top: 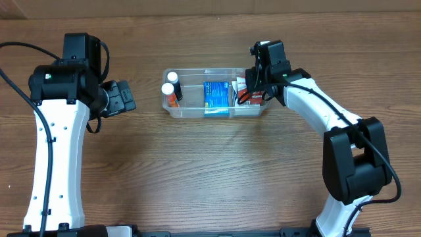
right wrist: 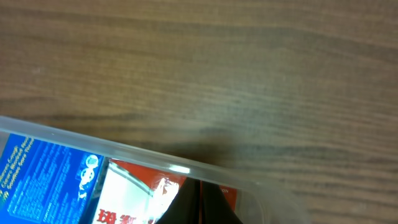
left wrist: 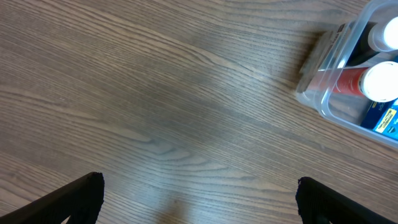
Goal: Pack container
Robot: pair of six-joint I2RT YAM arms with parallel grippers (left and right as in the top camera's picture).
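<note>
The clear plastic container (top: 197,113) sits at the table's middle back. In it are two white-capped bottles (top: 170,91), a blue box (top: 216,97) and a red and white box (top: 241,89). My right gripper (top: 253,93) is at the container's right end. In the right wrist view its fingers (right wrist: 200,208) are pressed together, tips down inside the rim (right wrist: 124,148) against the red and white box (right wrist: 124,199), beside the blue box (right wrist: 37,180). My left gripper (top: 128,97) hangs open and empty left of the container; the left wrist view shows its fingers (left wrist: 199,199) spread over bare wood.
The container's left end (left wrist: 329,56) with a red, white-capped bottle (left wrist: 380,82) shows at the left wrist view's upper right. The brown wooden table (top: 217,171) extends around the container.
</note>
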